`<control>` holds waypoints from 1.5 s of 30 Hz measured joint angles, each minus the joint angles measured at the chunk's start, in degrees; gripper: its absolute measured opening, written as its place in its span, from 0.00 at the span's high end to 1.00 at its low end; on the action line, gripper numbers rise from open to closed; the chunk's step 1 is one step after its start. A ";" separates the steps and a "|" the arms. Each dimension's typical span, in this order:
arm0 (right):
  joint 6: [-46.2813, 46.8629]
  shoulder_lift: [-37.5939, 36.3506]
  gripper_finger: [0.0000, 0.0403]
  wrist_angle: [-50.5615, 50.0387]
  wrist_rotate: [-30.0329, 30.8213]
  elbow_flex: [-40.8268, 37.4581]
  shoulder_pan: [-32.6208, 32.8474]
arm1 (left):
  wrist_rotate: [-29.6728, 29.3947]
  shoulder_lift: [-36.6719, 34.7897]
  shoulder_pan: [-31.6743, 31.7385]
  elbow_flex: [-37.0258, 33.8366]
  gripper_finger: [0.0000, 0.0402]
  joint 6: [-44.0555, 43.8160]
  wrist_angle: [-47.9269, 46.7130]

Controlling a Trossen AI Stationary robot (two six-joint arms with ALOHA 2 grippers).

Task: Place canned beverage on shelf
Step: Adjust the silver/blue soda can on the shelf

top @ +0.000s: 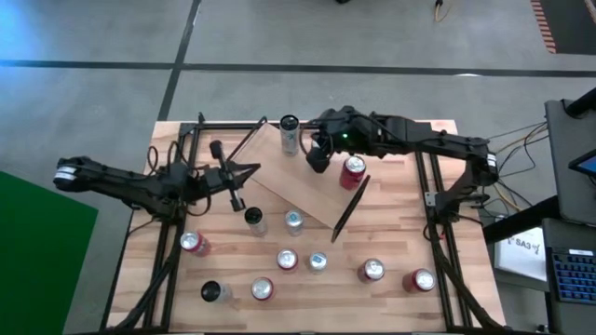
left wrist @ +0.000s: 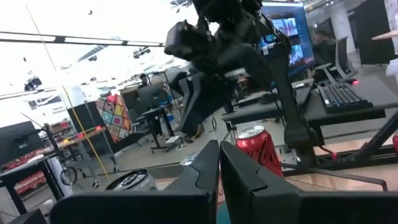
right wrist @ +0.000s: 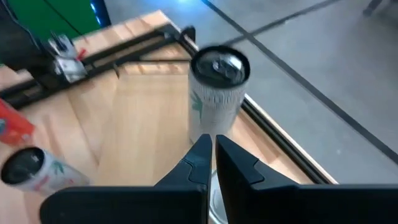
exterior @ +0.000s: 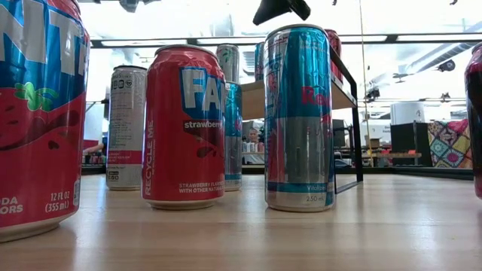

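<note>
High view: shelf (top: 312, 181) mid-surface carrying red can (top: 352, 168) and white can (top: 290, 133), right end effector (top: 318, 158) clenched empty between them, probably post-placement; left wrist view: left end effector (left wrist: 219, 163) clenched, parked left; right wrist view: white can upright ahead.

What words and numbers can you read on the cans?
"strawberry", "RECYCLE ME": red can.
"12 FL OZ (355 mL)": big red can at the near left.
"250 mL": blue-and-silver can.
White can: print too small to read.
</note>
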 joint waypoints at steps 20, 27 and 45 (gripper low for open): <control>0.17 4.58 0.97 -14.68 2.38 4.48 0.07 | 0.01 -0.59 0.00 0.00 1.00 0.00 -0.05; 3.08 4.56 0.97 -15.89 2.34 4.52 0.07 | 0.03 -0.59 0.00 0.02 1.00 0.20 -0.03; 10.43 4.54 0.97 -16.63 2.30 4.52 0.35 | 0.03 -0.57 0.00 0.02 1.00 0.44 -0.03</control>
